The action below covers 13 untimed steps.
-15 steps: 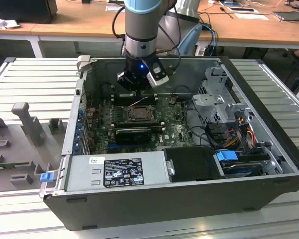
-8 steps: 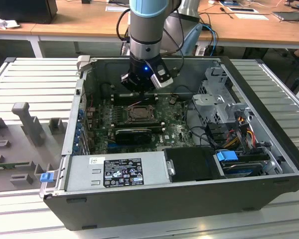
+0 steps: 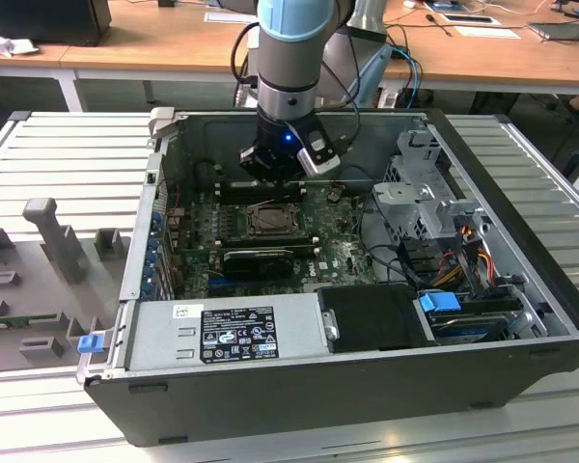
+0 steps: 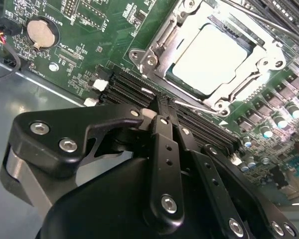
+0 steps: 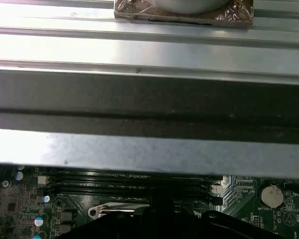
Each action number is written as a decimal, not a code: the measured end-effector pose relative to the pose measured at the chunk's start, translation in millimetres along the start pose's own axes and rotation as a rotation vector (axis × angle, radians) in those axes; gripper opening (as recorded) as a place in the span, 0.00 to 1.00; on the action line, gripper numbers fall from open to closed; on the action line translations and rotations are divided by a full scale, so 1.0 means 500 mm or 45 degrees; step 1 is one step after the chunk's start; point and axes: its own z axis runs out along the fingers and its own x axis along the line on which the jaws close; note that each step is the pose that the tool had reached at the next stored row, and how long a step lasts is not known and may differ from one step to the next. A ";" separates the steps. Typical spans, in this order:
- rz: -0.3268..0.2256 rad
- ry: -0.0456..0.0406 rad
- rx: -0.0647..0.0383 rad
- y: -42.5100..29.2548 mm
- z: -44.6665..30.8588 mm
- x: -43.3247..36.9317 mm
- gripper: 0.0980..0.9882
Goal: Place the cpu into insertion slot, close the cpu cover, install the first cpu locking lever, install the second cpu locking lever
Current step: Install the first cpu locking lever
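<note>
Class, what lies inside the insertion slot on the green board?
The cpu lies inside the insertion slot, its pale face showing through the window of the cpu cover. The frame hides its edges, and whatever lies underneath is covered.

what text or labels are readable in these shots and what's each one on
The black label on the power supply: print too small to read.
The white sticker beside it: too small to read.
White lettering on the motherboard near the coin battery: blurred, unreadable.
Nothing can be quoted.

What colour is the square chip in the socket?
The small flat square chip is pale silver; the second wrist view shows it best.
</note>
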 end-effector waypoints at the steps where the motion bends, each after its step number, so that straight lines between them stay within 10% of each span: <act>1: 0.000 -0.002 0.001 0.000 0.002 -0.001 0.01; 13: -0.002 -0.004 0.005 -0.003 0.020 -0.009 0.01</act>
